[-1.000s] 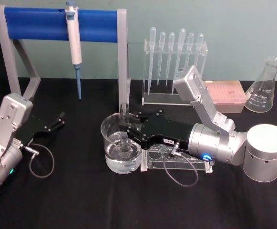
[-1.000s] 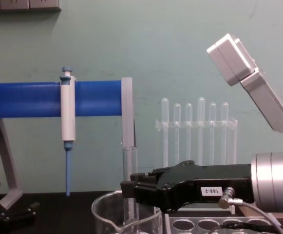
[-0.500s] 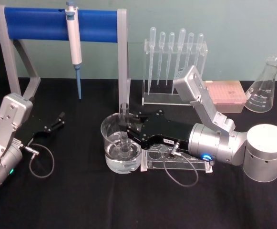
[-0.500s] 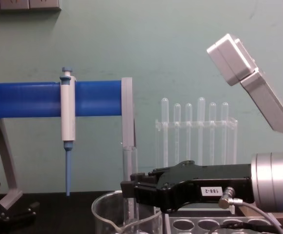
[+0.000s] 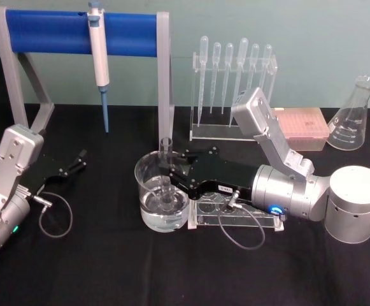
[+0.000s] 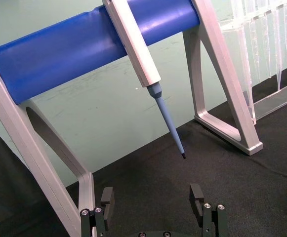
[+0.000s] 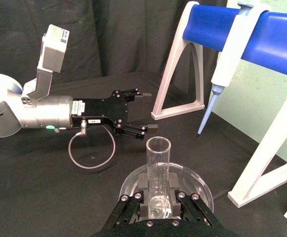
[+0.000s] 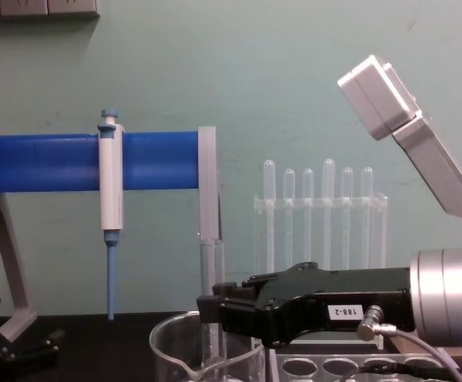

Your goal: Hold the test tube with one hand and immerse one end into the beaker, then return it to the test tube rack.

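Across the black table [image 5: 108, 268], the blue-barred stand [image 5: 57, 32] at the back left looms largest, with a white-and-blue pipettor [image 5: 99, 54] hanging from its bar. Next in size is the silver right arm, stretched leftward over the middle, its black right gripper [image 5: 172, 171] poised above the beaker [image 5: 148, 191]. The left gripper [image 5: 81, 160] lies low, well off to the left, its fingers spread wide around nothing. The beaker stands mid-table with water in its bottom, just beside the clear test tube rack [image 5: 261, 220] lying under the right wrist. Smallest, the test tube [image 5: 165, 148] stands upright inside the beaker, lower end in the water and open rim above the beaker's edge, while the right gripper's fingers pinch its middle.
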{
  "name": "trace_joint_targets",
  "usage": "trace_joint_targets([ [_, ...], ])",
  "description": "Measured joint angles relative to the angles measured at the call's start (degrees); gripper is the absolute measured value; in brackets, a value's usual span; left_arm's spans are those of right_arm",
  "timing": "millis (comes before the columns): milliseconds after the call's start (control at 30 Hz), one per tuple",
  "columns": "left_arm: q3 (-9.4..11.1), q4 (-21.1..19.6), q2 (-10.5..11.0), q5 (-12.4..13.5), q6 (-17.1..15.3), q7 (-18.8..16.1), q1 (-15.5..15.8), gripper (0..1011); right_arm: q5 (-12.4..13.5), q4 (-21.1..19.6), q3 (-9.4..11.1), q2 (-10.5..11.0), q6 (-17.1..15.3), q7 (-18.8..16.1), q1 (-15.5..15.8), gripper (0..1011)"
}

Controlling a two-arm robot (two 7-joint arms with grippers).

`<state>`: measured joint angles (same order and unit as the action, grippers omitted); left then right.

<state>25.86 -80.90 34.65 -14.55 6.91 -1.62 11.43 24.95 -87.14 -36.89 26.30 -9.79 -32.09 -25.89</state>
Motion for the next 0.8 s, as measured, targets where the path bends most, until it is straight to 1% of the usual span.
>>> trace_joint_targets([
  [800,0.0,0.0,0.0,0.0,0.0,0.0,0.0,1000,0.0,0.0,0.0,0.0,0.0,0.0,0.0,241],
])
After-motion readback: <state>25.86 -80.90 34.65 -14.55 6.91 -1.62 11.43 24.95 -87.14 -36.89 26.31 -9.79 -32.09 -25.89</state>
